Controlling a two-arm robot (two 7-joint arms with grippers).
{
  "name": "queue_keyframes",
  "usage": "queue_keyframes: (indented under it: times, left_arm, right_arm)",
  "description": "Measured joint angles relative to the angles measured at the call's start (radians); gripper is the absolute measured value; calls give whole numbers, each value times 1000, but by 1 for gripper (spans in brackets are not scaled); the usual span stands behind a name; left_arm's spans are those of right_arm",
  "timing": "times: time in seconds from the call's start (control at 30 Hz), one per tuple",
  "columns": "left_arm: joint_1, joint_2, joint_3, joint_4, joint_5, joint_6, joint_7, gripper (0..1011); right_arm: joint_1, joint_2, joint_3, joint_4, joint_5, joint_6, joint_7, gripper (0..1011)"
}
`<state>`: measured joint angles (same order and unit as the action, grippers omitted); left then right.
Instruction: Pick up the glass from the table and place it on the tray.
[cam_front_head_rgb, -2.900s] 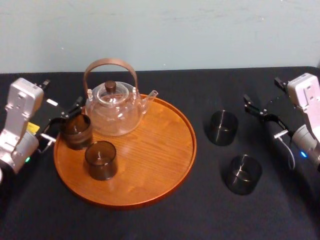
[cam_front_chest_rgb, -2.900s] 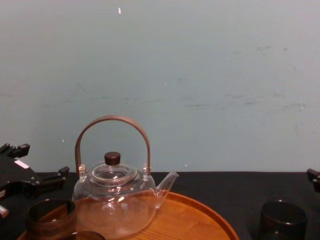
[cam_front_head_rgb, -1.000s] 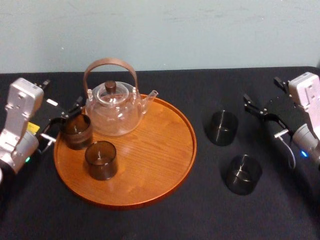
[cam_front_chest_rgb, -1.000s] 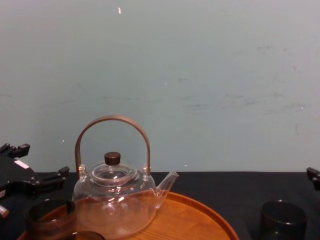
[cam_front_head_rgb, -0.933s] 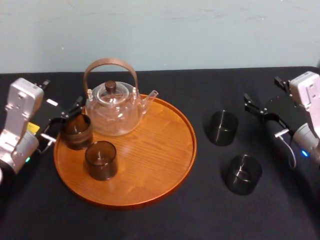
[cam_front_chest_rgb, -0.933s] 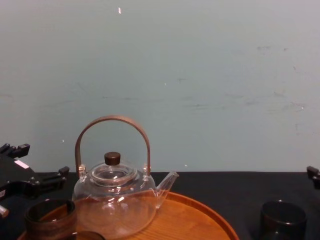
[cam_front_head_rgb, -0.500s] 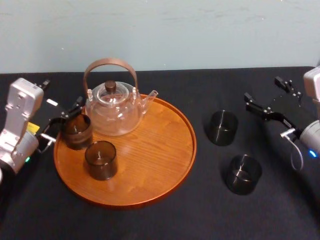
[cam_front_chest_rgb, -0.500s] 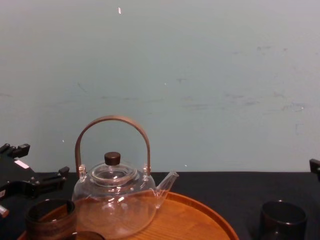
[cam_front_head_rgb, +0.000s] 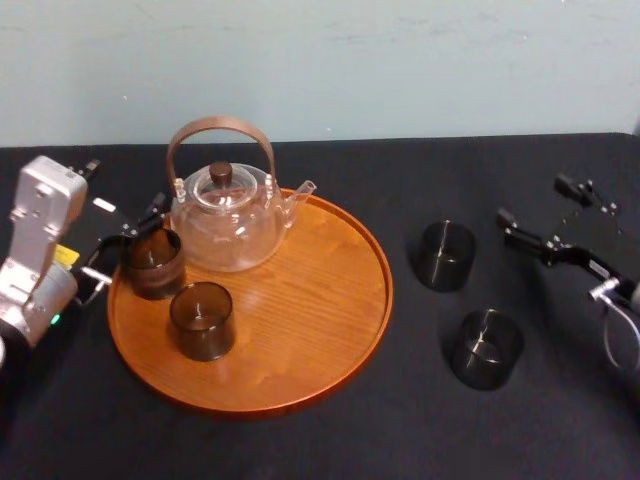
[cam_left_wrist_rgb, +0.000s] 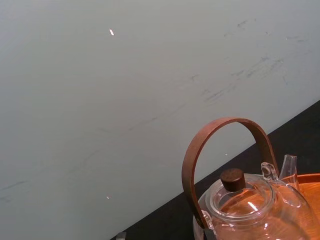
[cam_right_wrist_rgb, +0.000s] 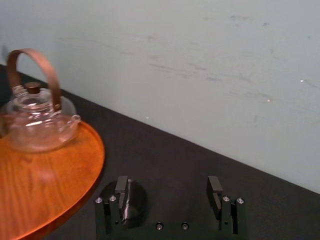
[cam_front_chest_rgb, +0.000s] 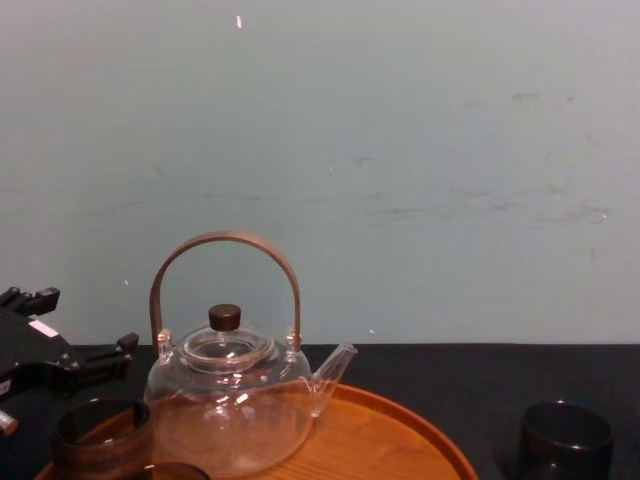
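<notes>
On the black table (cam_front_head_rgb: 330, 440), the far glass (cam_front_head_rgb: 445, 256) stands upright at the tray's (cam_front_head_rgb: 300, 330) 3 o'clock, well clear of its rim. The near glass (cam_front_head_rgb: 487, 348) stands at the far glass's 5 o'clock, apart from it.

The right gripper (cam_front_head_rgb: 535, 203) hangs at the far glass's 2 o'clock, near it but not touching, with its jaws spread wide and nothing between them. In the right wrist view the far glass lies ahead of the jaws, in line with one finger (cam_right_wrist_rgb: 121, 186) rather than with the middle of the gap.

A glass teapot (cam_front_head_rgb: 228, 220) sits at the tray's 11 o'clock. A third glass (cam_front_head_rgb: 152, 262) stands at its 9 o'clock and a fourth glass (cam_front_head_rgb: 201, 320) at 8 o'clock.

The left gripper (cam_front_head_rgb: 128, 240) rests at the tray's 9 o'clock edge, jaws parted. The third glass is just beside its fingertips, and whether they touch cannot be told.
</notes>
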<state>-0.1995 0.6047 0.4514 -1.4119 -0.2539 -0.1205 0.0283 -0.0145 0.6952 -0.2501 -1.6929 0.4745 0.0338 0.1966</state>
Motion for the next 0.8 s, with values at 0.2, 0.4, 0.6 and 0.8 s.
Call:
queue_keyframes:
  times: [0.2, 0.4, 0.6, 0.8]
  left_arm:
    - [0, 0, 0, 0, 0, 0, 0, 1001]
    - [0, 0, 0, 0, 0, 0, 0, 1001]
    - [0, 0, 0, 0, 0, 0, 0, 1001]
    - [0, 0, 0, 0, 0, 0, 0, 1001]
  right_arm:
    - [-48, 32, 28, -39, 14, 7, 42, 1002]
    - [-100, 76, 54, -68, 20, 5, 115, 1002]
    - [-125, 101, 65, -77, 15, -5, 164, 1002]
    - [-140, 115, 71, -79, 6, -8, 213, 1002]
